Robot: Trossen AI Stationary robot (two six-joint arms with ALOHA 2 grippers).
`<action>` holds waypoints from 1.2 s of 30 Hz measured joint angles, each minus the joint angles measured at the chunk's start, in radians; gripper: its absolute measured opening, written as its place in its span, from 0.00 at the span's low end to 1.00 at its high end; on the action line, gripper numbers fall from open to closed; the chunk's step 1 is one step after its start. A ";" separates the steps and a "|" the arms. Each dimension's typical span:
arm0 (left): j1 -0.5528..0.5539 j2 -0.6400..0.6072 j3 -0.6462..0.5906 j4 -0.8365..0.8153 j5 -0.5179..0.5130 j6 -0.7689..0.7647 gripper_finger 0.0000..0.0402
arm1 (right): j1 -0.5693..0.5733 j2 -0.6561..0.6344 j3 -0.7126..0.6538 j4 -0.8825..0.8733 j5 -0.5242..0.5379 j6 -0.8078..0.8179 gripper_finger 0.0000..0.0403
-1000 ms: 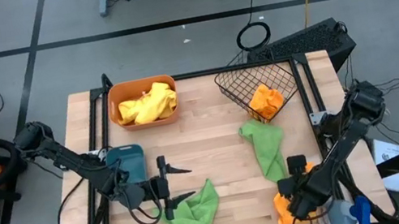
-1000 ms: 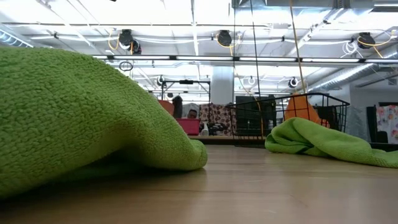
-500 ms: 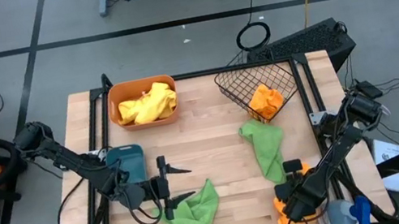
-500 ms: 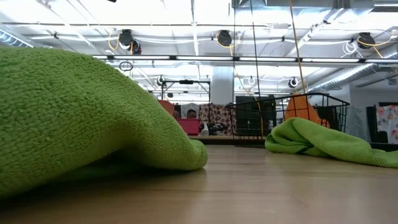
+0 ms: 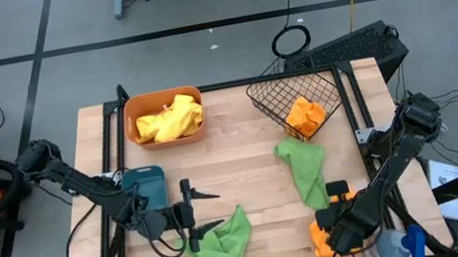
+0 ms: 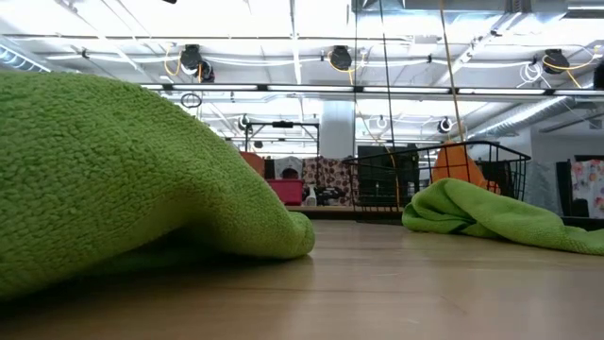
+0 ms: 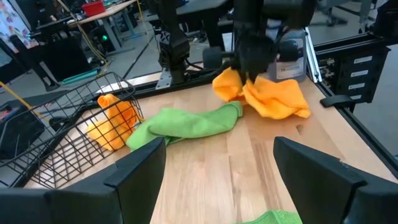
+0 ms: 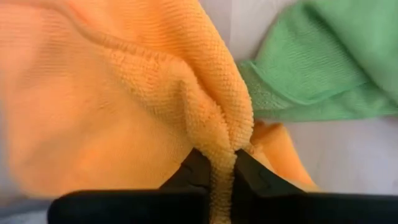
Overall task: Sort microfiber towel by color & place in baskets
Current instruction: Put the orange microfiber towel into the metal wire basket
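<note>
Right gripper (image 8: 222, 167) fingers pinch the orange towel (image 5: 325, 242) at the table's near right corner. Next: lift and carry to the wire basket (image 5: 295, 98) (already holds orange). Left gripper (image 5: 201, 211) fingers spread, idle.

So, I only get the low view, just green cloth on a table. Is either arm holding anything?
Observer: Yes. The right gripper is shut on an orange towel at the table's near right corner.
Operator: What about the other arm?
Observer: The left gripper is open, beside a green towel.
Operator: Is anything sorted?
Observer: A yellow towel lies in the orange tub, and another orange one in the wire basket.
</note>
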 joint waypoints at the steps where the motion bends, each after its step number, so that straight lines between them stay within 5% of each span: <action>1: 0.000 0.000 0.000 0.000 0.000 -0.003 0.76 | 0.000 -0.009 0.022 -0.014 0.000 0.000 0.03; 6: 0.000 0.000 0.000 0.001 0.000 -0.006 0.76 | 0.000 -0.035 0.147 -0.074 0.062 0.002 0.02; 17: 0.000 -0.001 0.000 0.060 0.000 -0.006 0.76 | -0.011 -0.044 0.382 -0.075 0.587 -0.202 0.02; 22: 0.000 -0.001 0.000 0.080 0.000 -0.006 0.76 | -0.041 -0.052 0.405 -0.074 0.774 -0.292 0.02; 36: -0.001 -0.001 0.000 0.154 0.001 0.003 0.76 | -0.214 -0.071 0.406 0.013 1.062 -0.264 0.02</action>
